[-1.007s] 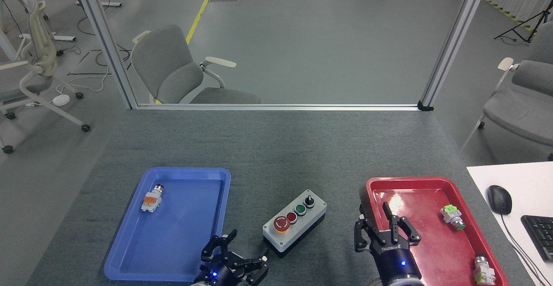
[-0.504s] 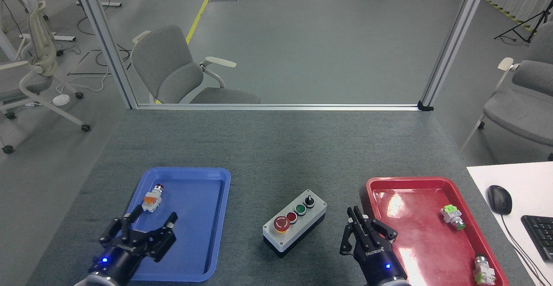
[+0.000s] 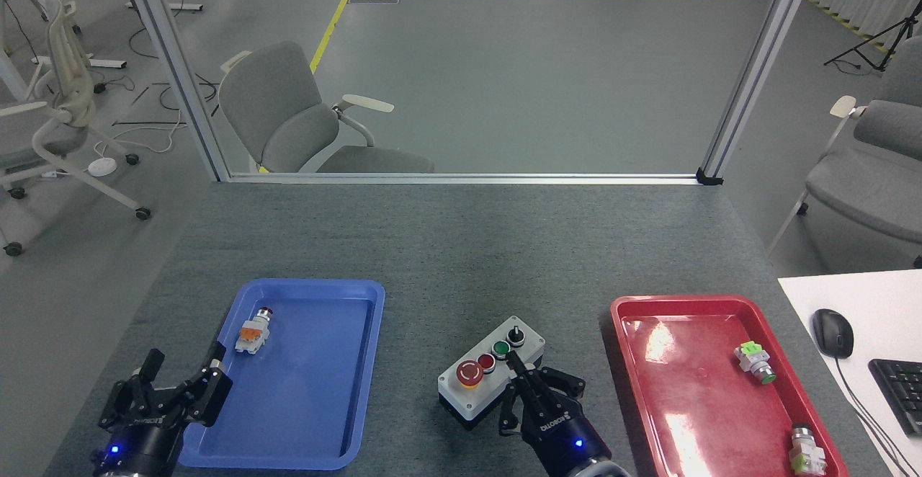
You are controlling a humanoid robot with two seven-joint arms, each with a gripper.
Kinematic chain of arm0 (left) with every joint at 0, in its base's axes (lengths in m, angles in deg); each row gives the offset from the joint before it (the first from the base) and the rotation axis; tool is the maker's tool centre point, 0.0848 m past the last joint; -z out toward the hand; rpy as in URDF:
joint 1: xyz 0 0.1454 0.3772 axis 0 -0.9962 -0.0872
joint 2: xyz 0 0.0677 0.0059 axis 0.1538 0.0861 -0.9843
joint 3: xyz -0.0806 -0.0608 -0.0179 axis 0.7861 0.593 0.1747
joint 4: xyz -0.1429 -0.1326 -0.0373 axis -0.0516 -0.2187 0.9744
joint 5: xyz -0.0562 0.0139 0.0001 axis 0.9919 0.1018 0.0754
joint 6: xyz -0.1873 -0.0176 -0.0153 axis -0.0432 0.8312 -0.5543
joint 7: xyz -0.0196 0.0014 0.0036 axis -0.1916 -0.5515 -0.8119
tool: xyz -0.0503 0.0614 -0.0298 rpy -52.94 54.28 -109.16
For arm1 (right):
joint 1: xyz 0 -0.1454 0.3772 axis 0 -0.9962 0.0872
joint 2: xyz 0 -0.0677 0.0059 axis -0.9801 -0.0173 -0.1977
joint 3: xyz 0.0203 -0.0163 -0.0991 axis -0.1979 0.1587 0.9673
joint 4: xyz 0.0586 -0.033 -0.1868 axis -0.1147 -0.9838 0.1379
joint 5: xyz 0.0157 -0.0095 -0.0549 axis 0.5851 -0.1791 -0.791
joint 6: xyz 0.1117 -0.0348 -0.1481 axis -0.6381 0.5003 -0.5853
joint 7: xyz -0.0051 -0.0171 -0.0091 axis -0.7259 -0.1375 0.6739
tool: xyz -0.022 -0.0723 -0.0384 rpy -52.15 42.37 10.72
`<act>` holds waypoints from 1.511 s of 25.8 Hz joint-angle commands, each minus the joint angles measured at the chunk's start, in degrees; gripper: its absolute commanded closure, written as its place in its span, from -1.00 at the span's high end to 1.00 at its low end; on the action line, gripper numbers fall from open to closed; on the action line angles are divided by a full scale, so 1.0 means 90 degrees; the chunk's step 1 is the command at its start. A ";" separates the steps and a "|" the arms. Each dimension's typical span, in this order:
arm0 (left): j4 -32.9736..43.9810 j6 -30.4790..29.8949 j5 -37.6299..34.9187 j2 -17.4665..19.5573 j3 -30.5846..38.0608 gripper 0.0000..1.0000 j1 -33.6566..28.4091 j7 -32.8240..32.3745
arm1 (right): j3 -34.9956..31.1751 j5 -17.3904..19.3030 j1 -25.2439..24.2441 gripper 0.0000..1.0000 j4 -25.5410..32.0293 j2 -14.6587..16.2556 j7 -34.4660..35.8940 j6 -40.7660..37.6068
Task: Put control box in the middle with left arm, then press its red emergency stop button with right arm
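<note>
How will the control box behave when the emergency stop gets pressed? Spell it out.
The control box probably stays put: it is a squat oblong lying flat on the felt-like tabletop. It looks rigid, so flexing is unlikely. The red emergency stop button sits at one end, so an angled push might pivot it slightly.

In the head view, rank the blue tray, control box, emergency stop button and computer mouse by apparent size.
1. blue tray
2. control box
3. computer mouse
4. red emergency stop button
Mouse and button are not close, so their order is clear.

Black grippers (image 3: 536,398), blue LEDs, white lettering.
</note>
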 commanded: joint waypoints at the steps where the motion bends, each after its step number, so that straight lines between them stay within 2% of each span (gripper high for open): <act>1: 0.0008 -0.0030 -0.0047 -0.0230 -0.0190 0.98 -0.0022 -0.0005 | 0.0283 -0.0060 0.0236 -1.00 -0.0263 -0.0191 -0.0061 0.0040; 5: -0.0022 -0.0020 -0.0223 -0.0142 -0.0512 0.97 0.0007 -0.0034 | 0.0410 -0.0069 0.0354 -1.00 -0.0477 -0.0289 -0.0071 0.0089; 11: -0.0041 0.0214 -0.1317 -0.0191 -0.0610 0.98 0.0242 -0.0122 | 0.0586 -0.0187 0.0480 -1.00 -0.0849 -0.0396 -0.0080 0.0284; 15: -0.0022 0.0546 -0.1307 -0.0152 -0.0610 0.98 0.0242 -0.0230 | 0.0615 -0.0196 0.0568 -1.00 -0.1093 -0.0504 -0.0227 0.0294; 25: 0.0281 0.0459 -0.1219 -0.0152 -0.0610 0.98 -0.0071 -0.0122 | 0.0742 -0.0187 0.0656 -1.00 -0.1464 -0.0572 -0.0276 0.0303; 30: 0.0330 0.0459 -0.1219 -0.0162 -0.0610 0.98 -0.0071 -0.0122 | 0.0742 -0.0109 0.0656 -1.00 -0.1337 -0.0562 -0.0227 0.0391; 39: 0.0369 0.0380 -0.1209 -0.0152 -0.0600 0.98 -0.0071 -0.0122 | 0.0449 0.0214 0.0676 -1.00 -0.0468 -0.0484 -0.0159 0.0665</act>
